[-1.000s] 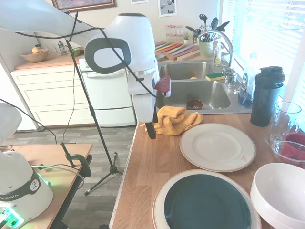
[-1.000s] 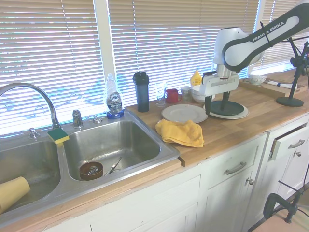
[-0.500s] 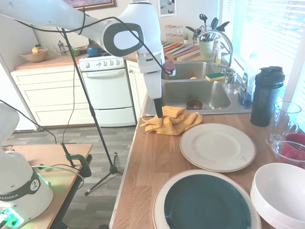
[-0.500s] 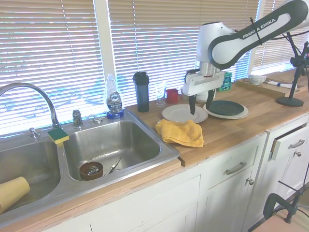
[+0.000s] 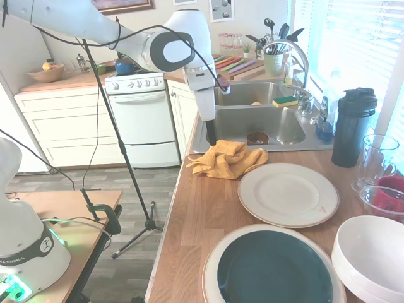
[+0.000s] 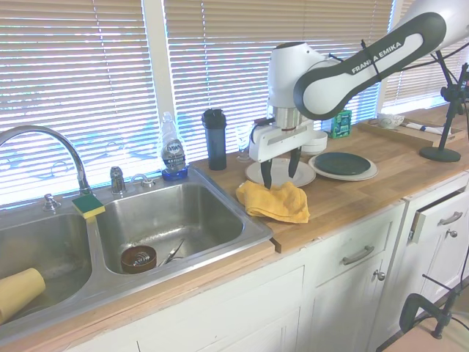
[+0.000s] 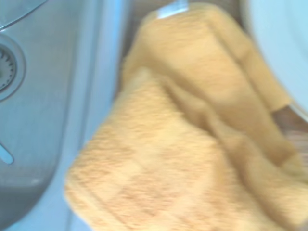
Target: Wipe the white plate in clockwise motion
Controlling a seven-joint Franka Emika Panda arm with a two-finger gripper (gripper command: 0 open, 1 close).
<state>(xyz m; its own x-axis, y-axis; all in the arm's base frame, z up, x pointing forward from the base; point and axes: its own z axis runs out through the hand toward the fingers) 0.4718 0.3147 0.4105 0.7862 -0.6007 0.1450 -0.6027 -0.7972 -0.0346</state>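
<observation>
The white plate (image 5: 288,194) lies flat on the wooden counter, cream with a thin tan rim and a reddish speck near its edge. A crumpled yellow cloth (image 5: 228,159) rests between it and the sink, touching the plate's rim. My gripper (image 5: 211,134) hangs just above the cloth's sink-side end, fingers pointing down. The second exterior view shows the gripper (image 6: 279,170) open and empty over the cloth (image 6: 275,202), with the plate (image 6: 306,174) behind it. The blurred wrist view is filled by the cloth (image 7: 192,144), with the plate's edge (image 7: 274,43) in a corner.
A larger plate with a dark teal centre (image 5: 274,268) and stacked white bowls (image 5: 372,255) sit on the near counter. A black bottle (image 5: 353,126), a clear glass (image 5: 377,161) and a red cup (image 5: 392,192) stand by the window. The steel sink (image 5: 259,120) borders the cloth.
The arm has swung from over the plates toward the sink. The gripper now hangs above the yellow cloth's sink-side end. The cloth and plates have not moved.
</observation>
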